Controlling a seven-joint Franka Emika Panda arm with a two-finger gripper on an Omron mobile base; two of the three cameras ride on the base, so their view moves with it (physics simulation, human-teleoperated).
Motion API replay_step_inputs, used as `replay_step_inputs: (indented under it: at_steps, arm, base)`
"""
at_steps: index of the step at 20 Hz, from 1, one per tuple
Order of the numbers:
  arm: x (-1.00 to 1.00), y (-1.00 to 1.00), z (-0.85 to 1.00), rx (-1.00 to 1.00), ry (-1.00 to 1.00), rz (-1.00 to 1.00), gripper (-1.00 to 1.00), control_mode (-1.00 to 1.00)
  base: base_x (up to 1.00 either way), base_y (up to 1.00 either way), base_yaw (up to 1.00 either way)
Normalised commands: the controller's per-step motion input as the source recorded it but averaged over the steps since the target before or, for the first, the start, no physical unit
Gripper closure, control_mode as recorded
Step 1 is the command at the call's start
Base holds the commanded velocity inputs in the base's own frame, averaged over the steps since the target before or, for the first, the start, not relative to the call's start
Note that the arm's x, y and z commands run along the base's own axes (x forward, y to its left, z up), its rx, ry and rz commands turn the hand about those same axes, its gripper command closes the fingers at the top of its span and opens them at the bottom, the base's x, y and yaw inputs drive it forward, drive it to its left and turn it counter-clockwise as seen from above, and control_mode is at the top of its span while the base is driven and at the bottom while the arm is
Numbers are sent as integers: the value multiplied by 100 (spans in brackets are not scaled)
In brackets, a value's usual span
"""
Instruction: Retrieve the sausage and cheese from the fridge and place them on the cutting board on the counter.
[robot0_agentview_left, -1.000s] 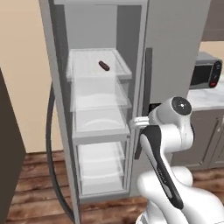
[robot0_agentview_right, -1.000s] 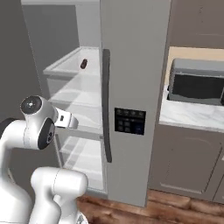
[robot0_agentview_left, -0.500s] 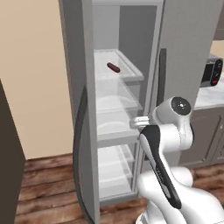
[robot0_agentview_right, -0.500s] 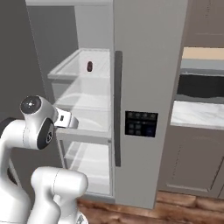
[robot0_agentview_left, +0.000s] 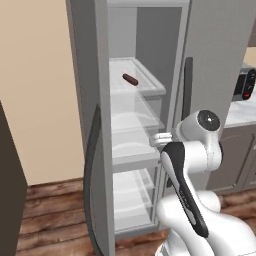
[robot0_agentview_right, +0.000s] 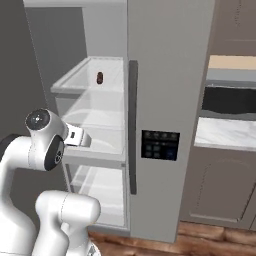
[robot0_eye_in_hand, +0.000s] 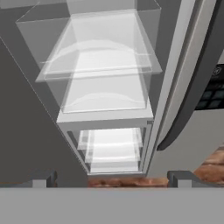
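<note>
The grey fridge (robot0_agentview_left: 215, 60) stands with its left door (robot0_agentview_left: 85, 75) swung open and its right door (robot0_agentview_right: 165, 75) closed. A dark reddish-brown sausage (robot0_agentview_left: 130, 79) lies on an upper white shelf, and it also appears as the sausage (robot0_agentview_right: 99, 77) in the right base view. My gripper (robot0_agentview_left: 155, 139) hovers in front of the middle shelves, well below the sausage, and shows as the gripper (robot0_agentview_right: 81, 139) from the other side. Its fingertips (robot0_eye_in_hand: 43, 179) stand wide apart, open and empty, facing bare shelves (robot0_eye_in_hand: 105, 114). The cheese and the cutting board are out of view.
The open door's long dark handle (robot0_agentview_left: 93, 165) hangs at my left. The closed door carries a dark handle (robot0_agentview_right: 132, 125) and a control panel (robot0_agentview_right: 160, 145). To the right runs the marble counter (robot0_agentview_right: 225, 134) with a microwave (robot0_agentview_right: 230, 100) on it. Wood floor (robot0_agentview_left: 45, 210) lies below.
The whole picture has shifted: the base has driven, and the fridge now looms larger and nearer. The arm keeps the same pose over the base, with the gripper still open.
</note>
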Motion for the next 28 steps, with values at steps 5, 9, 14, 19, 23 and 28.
replay_step_inputs:
  at_steps: [5,9,14,19,23,28]
  arm:
    - [0,0,0,0,0,0,-100,100]
    - [0,0,0,0,0,0,-100,100]
    - [0,0,0,0,0,0,-100,100]
    - [0,0,0,0,0,0,-100,100]
    - [0,0,0,0,0,0,-100,100]
    - [0,0,0,0,0,0,-100,100]
  base:
    - [22,0,2]
    - [31,0,2]
    - [51,0,3]
    - [36,0,5]
    - [5,0,0]
    - [0,0,0]
